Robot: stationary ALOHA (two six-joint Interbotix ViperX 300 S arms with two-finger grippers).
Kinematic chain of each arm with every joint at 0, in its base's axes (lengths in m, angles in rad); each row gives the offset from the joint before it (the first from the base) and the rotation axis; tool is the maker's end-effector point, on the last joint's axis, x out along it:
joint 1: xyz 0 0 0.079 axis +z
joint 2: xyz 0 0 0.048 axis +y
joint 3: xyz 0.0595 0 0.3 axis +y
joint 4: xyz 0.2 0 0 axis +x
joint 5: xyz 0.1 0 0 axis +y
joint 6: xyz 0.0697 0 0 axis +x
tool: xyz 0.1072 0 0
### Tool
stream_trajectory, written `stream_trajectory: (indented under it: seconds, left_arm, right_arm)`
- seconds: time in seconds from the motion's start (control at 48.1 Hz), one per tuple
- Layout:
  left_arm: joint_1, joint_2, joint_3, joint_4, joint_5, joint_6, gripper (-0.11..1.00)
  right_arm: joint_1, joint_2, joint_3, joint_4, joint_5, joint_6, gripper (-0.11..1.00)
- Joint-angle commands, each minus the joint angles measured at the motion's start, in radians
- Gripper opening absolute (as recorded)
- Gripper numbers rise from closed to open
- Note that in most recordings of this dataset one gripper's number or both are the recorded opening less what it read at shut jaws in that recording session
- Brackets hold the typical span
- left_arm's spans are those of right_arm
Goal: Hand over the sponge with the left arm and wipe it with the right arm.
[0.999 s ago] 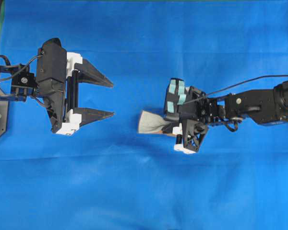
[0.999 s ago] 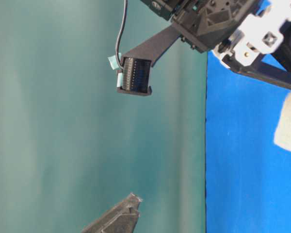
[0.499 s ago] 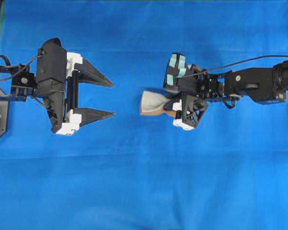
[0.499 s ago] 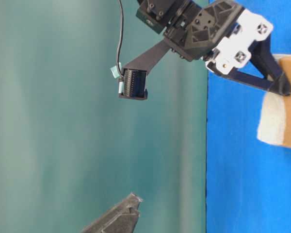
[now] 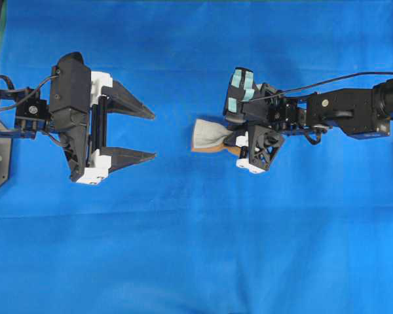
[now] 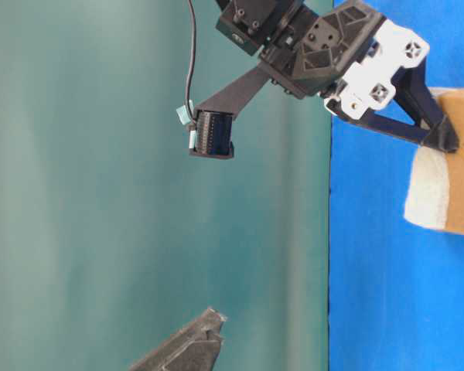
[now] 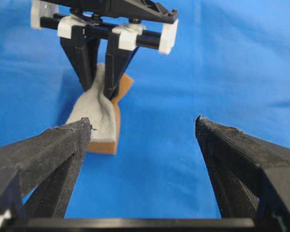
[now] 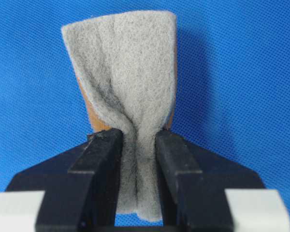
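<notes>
Fingers of the teal-padded right gripper are squeezing the grey-topped, orange-backed sponge, while the plain black left gripper is gaping wide nearby.

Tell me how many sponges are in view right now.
1. The sponge is pinched in the right gripper near the middle of the blue cloth, facing the open left gripper, which is empty. Nothing suggests another is hidden.

The sponge — grey felt over orange-brown foam — is pinched at one end, creased, free end flared.
</notes>
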Motion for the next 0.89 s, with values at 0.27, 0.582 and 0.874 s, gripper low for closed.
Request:
stream_trajectory:
  seconds: [0.27,0.582,0.874]
  left_arm:
    - [-0.002,-0.006,-0.018,0.000,-0.008,0.000,0.85]
    - [-0.002,-0.006,-0.018,0.002,-0.008,0.000,0.85]
    - [-0.002,-0.006,-0.018,0.000,-0.008,0.000,0.85]
  right_arm:
    - [-0.008,-0.029,-0.008,-0.002,0.008,0.008,0.27]
    - [0.002,-0.029,-0.009,-0.002,0.034,0.009,0.76]
    - [0.003,-0.044,-0.025,0.000,0.048,0.009,0.76]
